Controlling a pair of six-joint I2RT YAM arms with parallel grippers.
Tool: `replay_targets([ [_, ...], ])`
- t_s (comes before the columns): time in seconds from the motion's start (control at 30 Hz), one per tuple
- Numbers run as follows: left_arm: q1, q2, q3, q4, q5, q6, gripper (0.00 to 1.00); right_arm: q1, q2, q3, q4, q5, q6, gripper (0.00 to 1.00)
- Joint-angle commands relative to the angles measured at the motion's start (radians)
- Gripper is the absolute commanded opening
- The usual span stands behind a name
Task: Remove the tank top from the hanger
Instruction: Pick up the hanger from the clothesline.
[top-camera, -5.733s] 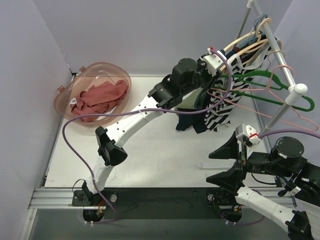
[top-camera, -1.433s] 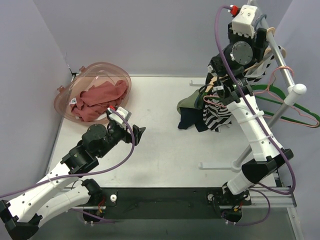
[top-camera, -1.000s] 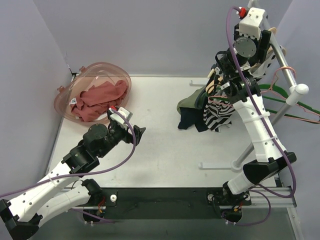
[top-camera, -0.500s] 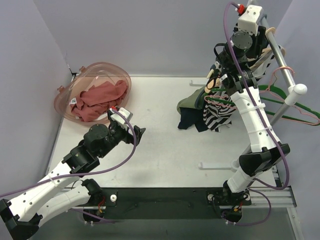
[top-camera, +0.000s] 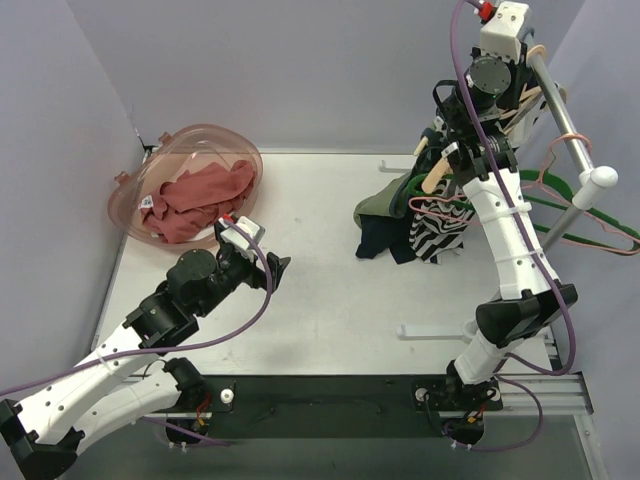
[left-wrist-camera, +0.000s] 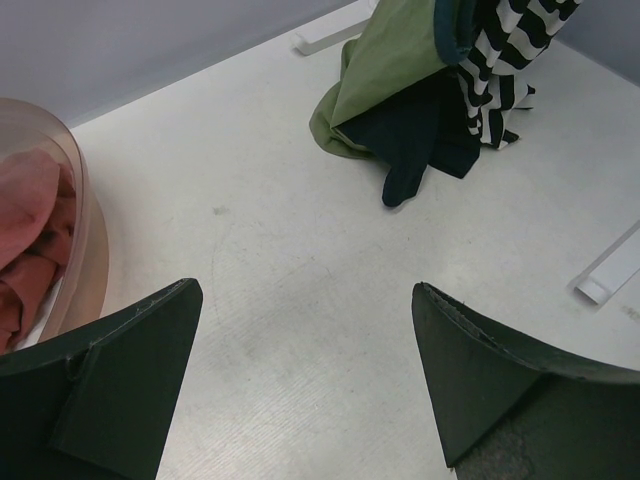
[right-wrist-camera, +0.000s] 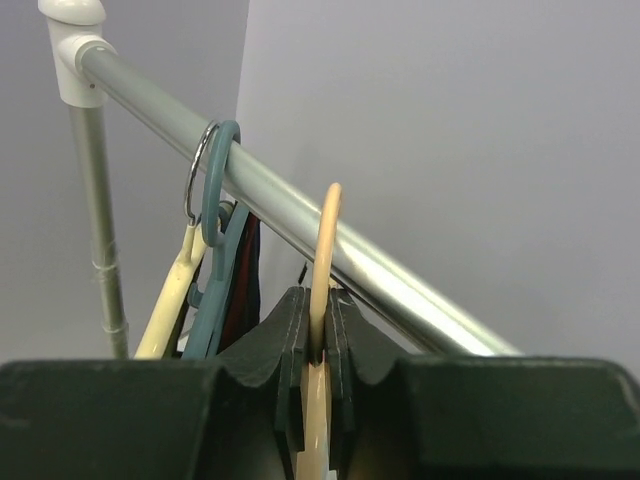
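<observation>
A cream hanger hook (right-wrist-camera: 326, 235) hangs over the metal rail (right-wrist-camera: 400, 285), and my right gripper (right-wrist-camera: 318, 300) is shut on it just below the rail. In the top view the cream hanger (top-camera: 436, 172) slopes down to a bunch of hanging clothes, and the black-and-white striped one (top-camera: 436, 232) looks like the tank top. It also shows in the left wrist view as striped cloth (left-wrist-camera: 500, 60). My left gripper (left-wrist-camera: 305, 288) is open and empty above the bare table, well left of the clothes; the top view shows the left gripper (top-camera: 275, 265) there too.
A green garment (top-camera: 380, 205) and a dark one (left-wrist-camera: 415, 140) hang beside the striped cloth, touching the table. Teal (right-wrist-camera: 215, 180), green (top-camera: 560, 185) and pink (top-camera: 590, 235) hangers share the rail. A pink basket (top-camera: 205, 135) with red cloth sits back left. A rack foot (top-camera: 440, 330) lies on the table.
My right gripper has closed on the cream hanger's hook, and the wrist has shifted slightly up at the rail. The left arm has not moved.
</observation>
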Motion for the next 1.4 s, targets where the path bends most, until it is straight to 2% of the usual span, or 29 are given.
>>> replay_targets([
  [0.0, -0.005, -0.026, 0.003, 0.013, -0.011, 0.009, 0.97, 0.0, 0.006, 0.086, 0.109, -0.041, -0.064, 0.0],
  [0.53, -0.008, -0.038, 0.0, 0.01, -0.014, 0.014, 0.97, 0.039, 0.021, 0.128, 0.14, -0.081, -0.092, 0.0],
  [0.8, -0.008, -0.038, -0.001, 0.01, -0.014, 0.02, 0.97, 0.104, -0.004, 0.053, 0.256, -0.073, -0.162, 0.0],
  [1.0, -0.008, -0.049, -0.004, 0.005, -0.019, 0.025, 0.97, 0.104, 0.019, 0.068, 0.281, -0.082, -0.196, 0.0],
  [1.23, -0.008, -0.048, -0.003, 0.002, -0.017, 0.026, 0.97, 0.081, 0.038, 0.027, 0.466, -0.168, -0.319, 0.0],
  [1.37, -0.008, -0.049, -0.004, 0.005, -0.017, 0.026, 0.97, 0.072, 0.027, 0.022, 0.459, -0.168, -0.303, 0.0],
])
